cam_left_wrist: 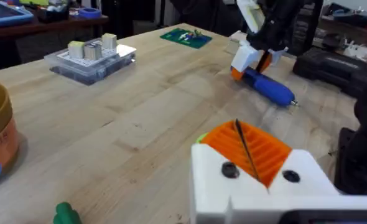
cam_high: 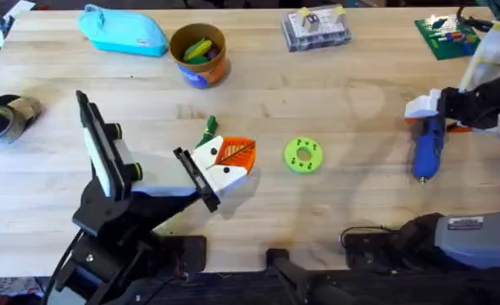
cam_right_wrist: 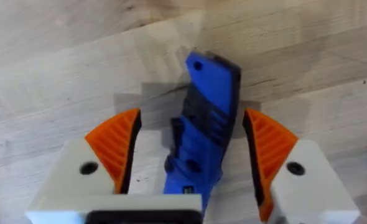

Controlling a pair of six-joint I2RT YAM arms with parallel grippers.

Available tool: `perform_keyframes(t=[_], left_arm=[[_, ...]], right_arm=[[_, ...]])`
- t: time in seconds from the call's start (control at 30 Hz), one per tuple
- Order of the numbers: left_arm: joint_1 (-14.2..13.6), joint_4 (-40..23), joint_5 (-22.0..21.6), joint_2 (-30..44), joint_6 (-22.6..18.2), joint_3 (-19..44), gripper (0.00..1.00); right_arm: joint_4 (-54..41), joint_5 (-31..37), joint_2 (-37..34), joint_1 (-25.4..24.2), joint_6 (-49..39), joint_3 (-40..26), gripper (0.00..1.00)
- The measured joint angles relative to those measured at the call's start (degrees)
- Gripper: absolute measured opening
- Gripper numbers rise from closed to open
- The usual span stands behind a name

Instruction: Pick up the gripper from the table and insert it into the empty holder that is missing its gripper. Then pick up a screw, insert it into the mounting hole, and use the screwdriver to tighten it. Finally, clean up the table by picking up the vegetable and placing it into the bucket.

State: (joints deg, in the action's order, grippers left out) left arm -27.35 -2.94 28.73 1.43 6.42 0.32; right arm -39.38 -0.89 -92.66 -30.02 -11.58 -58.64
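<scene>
The screwdriver (cam_high: 426, 152) lies flat near the table's (cam_high: 352, 110) right edge, straddled by the right gripper (cam_high: 428, 114) with fingers spread wide, apparently lining up to grasp it, while the left gripper (cam_high: 226, 163) rests pressed closed.

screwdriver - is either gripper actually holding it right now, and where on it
Not gripped yet. The right gripper is open, straddling the screwdriver at its blue-and-black rear end; the left gripper is shut on nothing.

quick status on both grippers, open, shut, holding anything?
Left gripper: shut, orange pads pressed together, holding nothing.
Right gripper: open, pads either side of the screwdriver, which lies on the table, not clamped.
</scene>
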Motion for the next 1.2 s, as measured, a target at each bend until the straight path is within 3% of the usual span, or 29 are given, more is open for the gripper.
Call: perform_keyframes(t=[0.17,0.23,0.5,0.6,1.0,1.2], left_arm=[[0.0,0.0,0.0,0.0,0.0,0.0,0.014],[0.0,0.0,0.0,0.0,0.0,0.0,0.014],[0.0,0.07,-0.01,0.0,0.02,0.0,0.014],[0.0,0.07,-0.01,0.0,0.02,0.0,0.014],[0.0,0.07,0.0,0.01,0.01,0.0,0.014],[0.0,0.06,0.0,0.0,0.02,0.0,0.014]], right_arm=[[0.42,0.01,-0.67,0.0,0.06,0.01,0.912],[0.42,0.0,-1.92,0.0,0.33,0.0,0.841],[1.65,2.88,-3.51,-0.42,1.62,-0.22,0.164],[1.79,3.17,-3.73,-0.42,1.7,-0.21,0.033],[0.89,3.21,-1.86,-0.42,2.4,-0.43,0.023],[0.58,3.19,-0.13,-0.39,2.71,-0.51,0.124]])
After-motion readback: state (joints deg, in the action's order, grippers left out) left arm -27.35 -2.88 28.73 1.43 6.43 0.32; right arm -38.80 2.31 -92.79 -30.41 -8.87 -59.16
